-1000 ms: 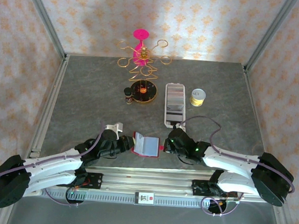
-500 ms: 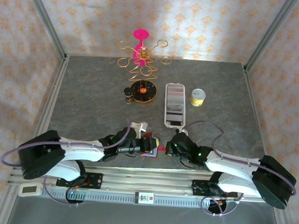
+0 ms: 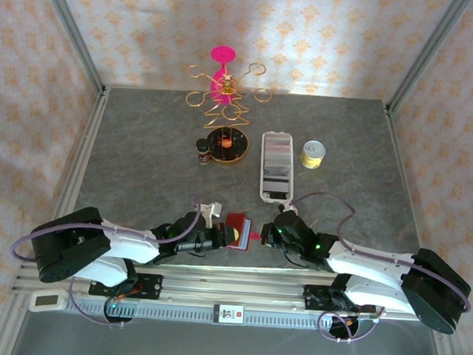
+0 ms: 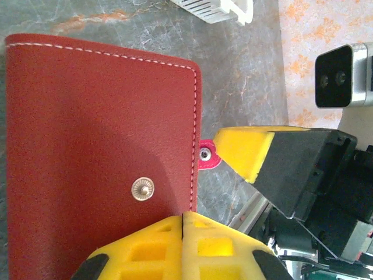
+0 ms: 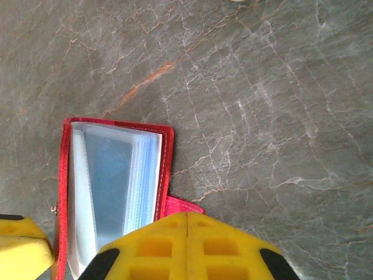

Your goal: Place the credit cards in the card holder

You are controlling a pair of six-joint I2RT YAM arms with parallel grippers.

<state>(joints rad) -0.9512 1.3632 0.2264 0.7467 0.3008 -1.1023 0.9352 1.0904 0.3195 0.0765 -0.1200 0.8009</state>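
Card holder (image 3: 238,226): one, red stitched leather, near the front edge of the grey table (image 3: 140,163), between the two grippers and part-folded. It looks light and floppy, and the clear pockets (image 5: 111,186) look slick and thin, so I judge the stiffer cover edges or the snap tab (image 4: 207,157) the best places to hold. The right gripper (image 5: 186,224) is closed, and the tab appears pinched in its tips. The left gripper (image 4: 183,224) has its fingers fully together at the outer cover, below the one brass stud (image 4: 143,189); whether it pinches leather I cannot tell. How many credit cards sit in the bluish pockets I cannot tell. One white perforated tray (image 3: 264,159) lies just behind
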